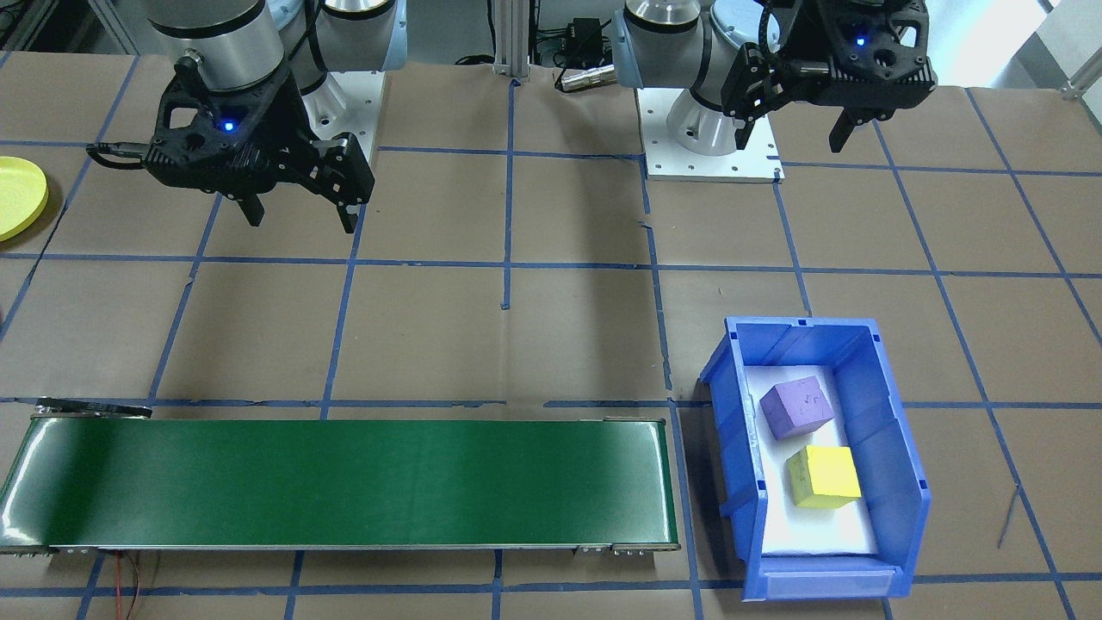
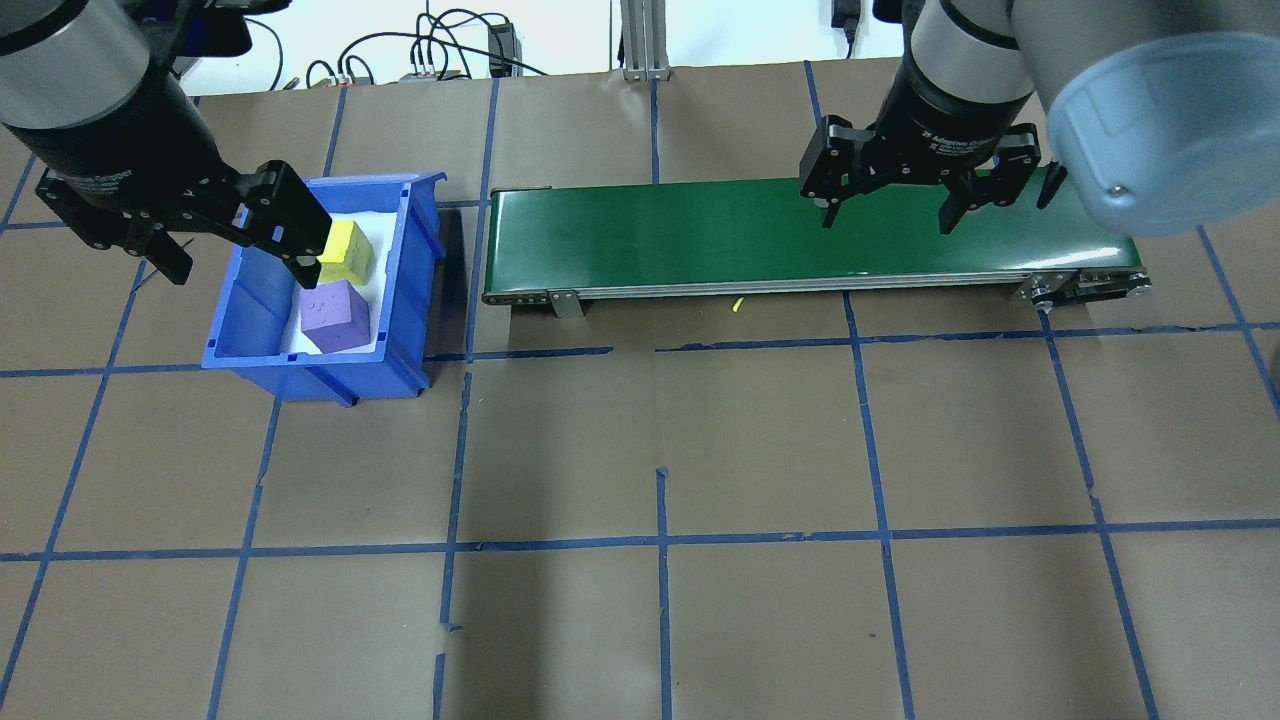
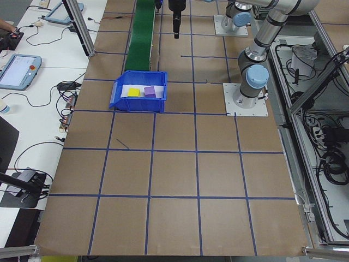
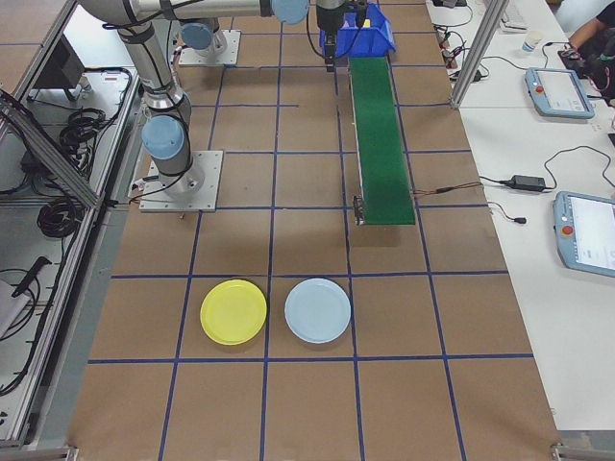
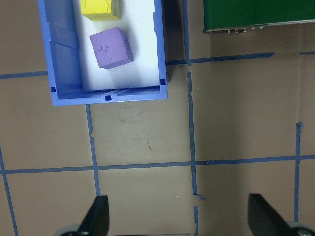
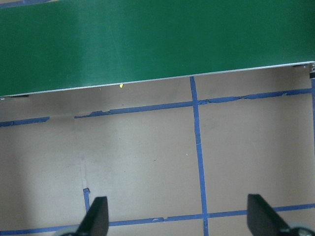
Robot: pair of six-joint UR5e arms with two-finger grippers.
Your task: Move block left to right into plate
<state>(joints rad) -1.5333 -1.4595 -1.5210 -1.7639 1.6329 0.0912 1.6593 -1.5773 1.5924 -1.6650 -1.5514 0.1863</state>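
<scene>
I have both claws spread and empty: the left claw hangs beside the blue bin, placed to dip in for the yellow block or purple block; the right claw waits by the green conveyor. The yellow plate sits far right on the bench.

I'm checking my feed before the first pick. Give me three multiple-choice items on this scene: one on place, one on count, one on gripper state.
1. Where is the purple block?
A. on the conveyor belt
B. in the blue bin
C. on the yellow plate

2. How many blocks are in the blue bin?
A. one
B. two
C. four

3. What is the left gripper doing?
A. open, holding nothing
B. shut on the yellow block
C. shut on the plate

Answers:
1. B, it lies inside the bin beside the yellow block.
2. B, only purple and yellow show.
3. A, the left wrist view shows fingers apart, nothing between.
</scene>
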